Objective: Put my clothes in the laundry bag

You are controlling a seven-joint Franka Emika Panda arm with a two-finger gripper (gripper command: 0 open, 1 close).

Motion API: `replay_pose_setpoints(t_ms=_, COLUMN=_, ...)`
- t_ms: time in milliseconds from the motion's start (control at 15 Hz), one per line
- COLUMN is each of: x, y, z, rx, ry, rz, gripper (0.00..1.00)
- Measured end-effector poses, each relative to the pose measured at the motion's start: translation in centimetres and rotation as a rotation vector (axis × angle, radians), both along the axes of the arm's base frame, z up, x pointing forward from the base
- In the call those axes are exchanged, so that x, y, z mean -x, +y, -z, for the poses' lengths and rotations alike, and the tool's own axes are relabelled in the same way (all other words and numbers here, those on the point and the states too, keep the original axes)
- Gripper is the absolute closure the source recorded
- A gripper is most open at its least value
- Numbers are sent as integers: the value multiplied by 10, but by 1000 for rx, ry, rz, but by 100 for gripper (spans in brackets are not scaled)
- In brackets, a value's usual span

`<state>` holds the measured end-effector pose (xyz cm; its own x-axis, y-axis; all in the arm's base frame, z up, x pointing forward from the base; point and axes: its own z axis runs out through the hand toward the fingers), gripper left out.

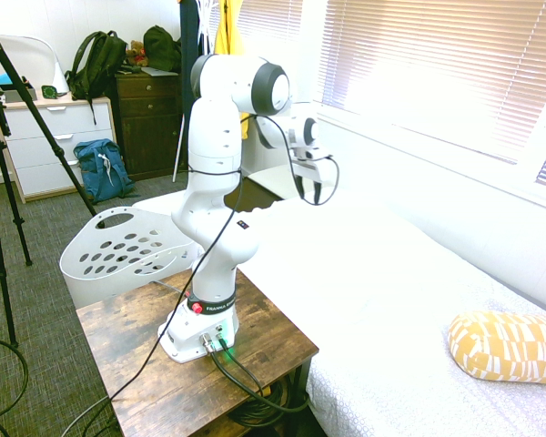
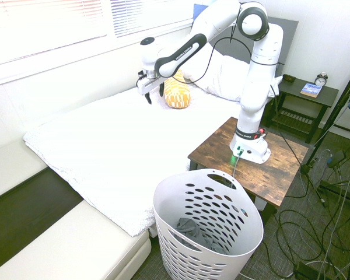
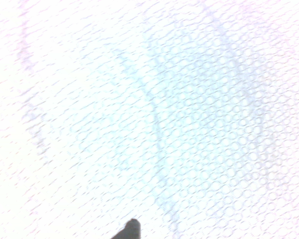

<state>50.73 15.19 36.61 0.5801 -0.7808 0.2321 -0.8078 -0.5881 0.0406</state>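
We are seeing the pincer [image 2: 154, 91] hanging over the white bedspread [image 2: 105, 151], pointing nearly straight down, its two dark fingers [image 1: 317, 190] standing apart with nothing between them; it is clear of the cloth. The wrist view is showing only the bedspread's bubbly white weave, overexposed.

In the second exterior view, a yellow patterned pillow [image 2: 178, 93] is lying just beside the pincer at about 3 o'clock, with a white pillow [image 2: 221, 73] behind it. The arm is rising from its base on the wooden bench [image 2: 280, 169], at roughly 4 o'clock from the pincer.

The laundry bag [image 2: 210, 233] is standing upright on the floor at the foot corner of the bed, at about 5 o'clock from the pincer and well apart from it, just beside the bench's near edge. We are noting a grey garment [image 2: 189, 228] lying crumpled in its bottom.

In the first exterior view, a blue backpack [image 1: 103, 170] is leaning against the white dresser [image 1: 50, 146] across the room.
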Motion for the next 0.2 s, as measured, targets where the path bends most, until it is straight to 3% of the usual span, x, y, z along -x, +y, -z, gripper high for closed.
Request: replay_pose_setpoints(t_ms=200, x=-27, y=-80, z=2, rx=-26, ry=14, rz=67, gripper=0)
